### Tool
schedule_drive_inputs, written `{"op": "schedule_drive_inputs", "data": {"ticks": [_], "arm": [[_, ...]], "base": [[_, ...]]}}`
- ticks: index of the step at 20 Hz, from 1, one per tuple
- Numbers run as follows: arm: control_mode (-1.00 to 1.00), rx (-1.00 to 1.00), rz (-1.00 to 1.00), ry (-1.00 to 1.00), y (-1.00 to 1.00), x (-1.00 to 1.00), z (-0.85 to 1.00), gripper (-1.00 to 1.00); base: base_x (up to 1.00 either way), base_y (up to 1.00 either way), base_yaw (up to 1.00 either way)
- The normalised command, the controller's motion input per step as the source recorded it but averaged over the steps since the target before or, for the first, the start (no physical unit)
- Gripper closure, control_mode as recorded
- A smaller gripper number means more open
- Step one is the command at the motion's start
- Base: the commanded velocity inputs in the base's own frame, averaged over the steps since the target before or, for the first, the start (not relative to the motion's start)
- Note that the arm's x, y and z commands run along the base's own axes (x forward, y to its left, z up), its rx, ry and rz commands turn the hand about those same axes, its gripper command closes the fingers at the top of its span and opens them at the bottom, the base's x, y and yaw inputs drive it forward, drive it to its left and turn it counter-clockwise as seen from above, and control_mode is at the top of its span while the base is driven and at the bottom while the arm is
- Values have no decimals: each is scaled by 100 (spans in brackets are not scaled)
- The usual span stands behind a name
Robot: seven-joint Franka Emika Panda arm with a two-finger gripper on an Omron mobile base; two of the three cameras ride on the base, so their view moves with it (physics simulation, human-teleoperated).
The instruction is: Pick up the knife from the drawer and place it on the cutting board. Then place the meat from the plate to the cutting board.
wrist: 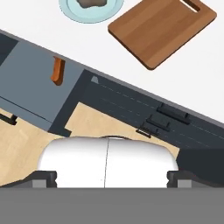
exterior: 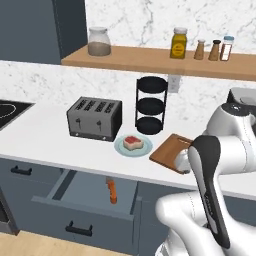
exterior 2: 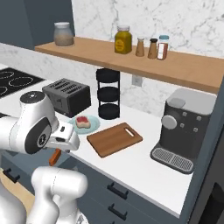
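Your gripper (wrist: 112,177) stands fully open with nothing between its tips, held above the floor in front of the cabinets. Up and to the left of it in the hand view, the knife (wrist: 57,71) lies on the grey inside of the pulled-out drawer (wrist: 35,94), well apart from the tips. Farther up, on the white surface (wrist: 65,37), you see the cutting board (wrist: 162,28) bare, and left of it the plate (wrist: 89,13) carrying the meat (exterior: 132,142).
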Motion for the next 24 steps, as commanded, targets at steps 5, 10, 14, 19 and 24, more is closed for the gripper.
{"op": "schedule_drive_inputs", "data": {"ticks": [5, 10, 14, 19, 24], "arm": [[100, 0, 0, 0, 0, 0, 0, -100], [100, 0, 0, 0, 0, 0, 0, -100], [100, 0, 0, 0, 0, 0, 0, -100], [-100, 0, 5, 7, 52, 45, -9, -100], [-100, -2, 11, 15, 88, 19, -23, -100]], "base": [[90, -5, 17], [64, 0, 45], [61, 3, 36], [17, 6, 3], [0, 0, 0]]}}
